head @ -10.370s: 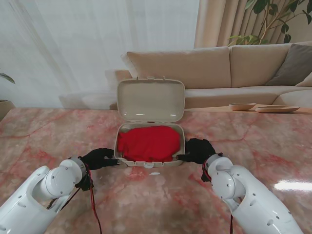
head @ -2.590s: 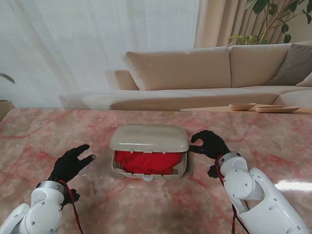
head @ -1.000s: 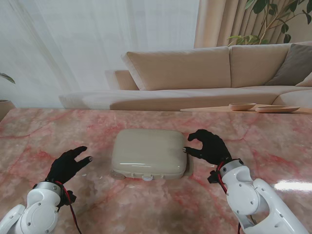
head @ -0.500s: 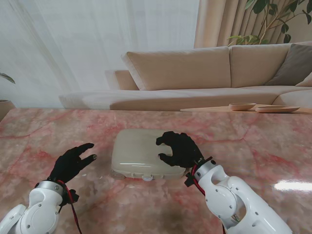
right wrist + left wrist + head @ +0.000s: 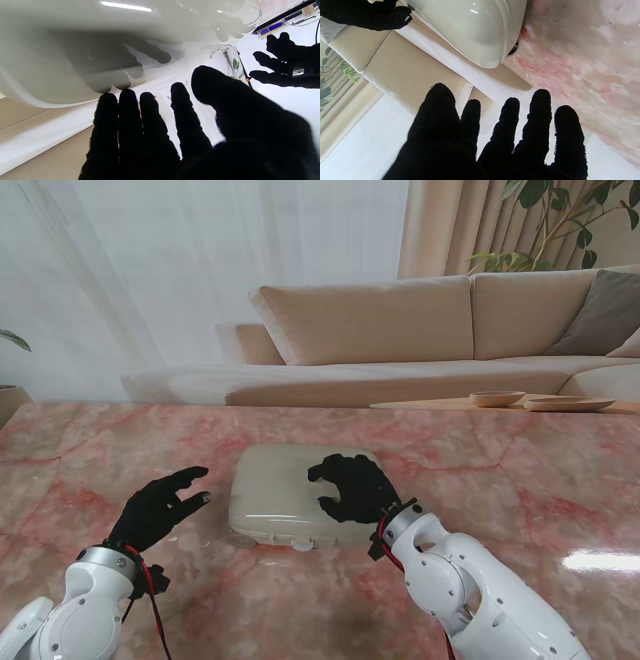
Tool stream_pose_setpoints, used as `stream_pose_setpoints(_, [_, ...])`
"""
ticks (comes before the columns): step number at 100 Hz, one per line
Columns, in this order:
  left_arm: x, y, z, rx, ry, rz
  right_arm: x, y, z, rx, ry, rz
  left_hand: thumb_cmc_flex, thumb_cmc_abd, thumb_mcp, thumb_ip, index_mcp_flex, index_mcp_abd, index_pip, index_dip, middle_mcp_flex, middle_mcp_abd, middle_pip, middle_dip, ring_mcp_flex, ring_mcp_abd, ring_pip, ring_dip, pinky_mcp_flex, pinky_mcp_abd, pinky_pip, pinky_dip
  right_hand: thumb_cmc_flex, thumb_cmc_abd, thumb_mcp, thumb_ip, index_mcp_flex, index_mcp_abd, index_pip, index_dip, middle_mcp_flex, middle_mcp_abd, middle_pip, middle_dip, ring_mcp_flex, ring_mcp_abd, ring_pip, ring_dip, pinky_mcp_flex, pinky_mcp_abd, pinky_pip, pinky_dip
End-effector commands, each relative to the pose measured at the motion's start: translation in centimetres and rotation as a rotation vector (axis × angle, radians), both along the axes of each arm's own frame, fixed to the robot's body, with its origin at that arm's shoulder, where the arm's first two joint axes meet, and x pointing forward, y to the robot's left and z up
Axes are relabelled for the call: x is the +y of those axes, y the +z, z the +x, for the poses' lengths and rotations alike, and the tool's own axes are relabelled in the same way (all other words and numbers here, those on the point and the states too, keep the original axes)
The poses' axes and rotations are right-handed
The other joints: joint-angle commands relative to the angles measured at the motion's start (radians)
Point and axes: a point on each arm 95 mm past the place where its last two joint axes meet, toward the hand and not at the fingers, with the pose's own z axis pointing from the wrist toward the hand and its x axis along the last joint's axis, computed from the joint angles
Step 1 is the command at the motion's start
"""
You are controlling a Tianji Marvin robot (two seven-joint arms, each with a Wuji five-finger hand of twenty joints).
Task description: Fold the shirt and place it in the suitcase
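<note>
The suitcase (image 5: 305, 496) lies closed and flat on the pink marble surface (image 5: 520, 480), near its middle. Its long axis runs left to right across the stand view; the small latch (image 5: 302, 546) on the front edge points toward me and the opposite long edge faces the beige sofa (image 5: 420, 330). The shirt is not visible. The right hand (image 5: 350, 488) is positioned over the right half of the lid, palm down, fingers spread and slightly curled, grasping nothing; whether it touches the lid cannot be told. The left hand (image 5: 158, 508) hangs just left of the suitcase, apart from it, fingers extended and separated, holding nothing.
</note>
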Motion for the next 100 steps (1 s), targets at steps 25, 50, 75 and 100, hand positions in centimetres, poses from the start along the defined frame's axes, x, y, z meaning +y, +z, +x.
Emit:
stream_pose_setpoints(25, [-1.8, 0.1, 0.5, 0.001, -0.075, -0.059, -0.7, -2.9, -0.3, 0.118, 0.011, -0.025, -0.018, 0.046, -0.034, 0.015, 0.011, -0.044, 0.016, 0.007, 0.048, -0.023, 0.023, 0.019, 0.063, 0.027, 0.063, 0.036, 0.021, 0.030, 0.046, 0.024, 0.003, 0.017, -0.008, 0.044, -0.025, -0.008, 0.009, -0.001, -0.012, -0.023, 0.015, -0.005, 0.024, -0.015, 0.018, -0.013, 0.023, 0.041, 0.033, -0.025])
stream_pose_setpoints(50, [-3.1, 0.5, 0.0, 0.002, -0.148, -0.117, -0.8, -4.0, -0.6, 0.165, 0.018, -0.021, 0.023, 0.049, -0.031, 0.018, 0.038, -0.033, 0.027, -0.001, 0.138, -0.034, 0.091, 0.062, 0.170, 0.053, 0.200, 0.126, 0.104, 0.047, 0.156, 0.064, -0.006, 0.018, -0.013, 0.043, -0.024, -0.010, 0.011, -0.001, 0.002, -0.021, 0.026, -0.001, 0.028, -0.013, 0.024, -0.012, 0.029, 0.045, 0.042, -0.024])
stream_pose_setpoints(75, [-4.2, 0.9, -1.5, 0.062, -0.258, -0.200, -0.8, -4.6, -0.8, 0.189, 0.019, -0.023, 0.049, 0.043, -0.030, 0.018, 0.057, -0.007, 0.045, 0.006, 0.213, -0.053, 0.222, 0.153, 0.282, 0.032, 0.391, 0.238, 0.202, 0.037, 0.329, 0.137, -0.010, 0.015, -0.008, 0.041, -0.025, -0.013, 0.010, -0.004, 0.004, -0.019, 0.028, -0.002, 0.033, -0.011, 0.028, -0.012, 0.032, 0.050, 0.051, -0.024])
stream_pose_setpoints(100, [-5.1, 0.0, -2.4, 0.193, -0.363, -0.373, -0.7, -4.9, -0.9, 0.205, 0.023, -0.028, 0.138, 0.017, -0.020, 0.026, 0.064, 0.011, 0.040, -0.040, 0.306, -0.097, 0.433, 0.307, 0.434, -0.012, 0.623, 0.329, 0.359, 0.030, 0.478, 0.226, -0.009, 0.017, -0.009, 0.037, -0.020, -0.010, 0.011, -0.005, 0.005, -0.014, 0.027, -0.003, 0.029, -0.007, 0.029, -0.012, 0.029, 0.053, 0.055, -0.025])
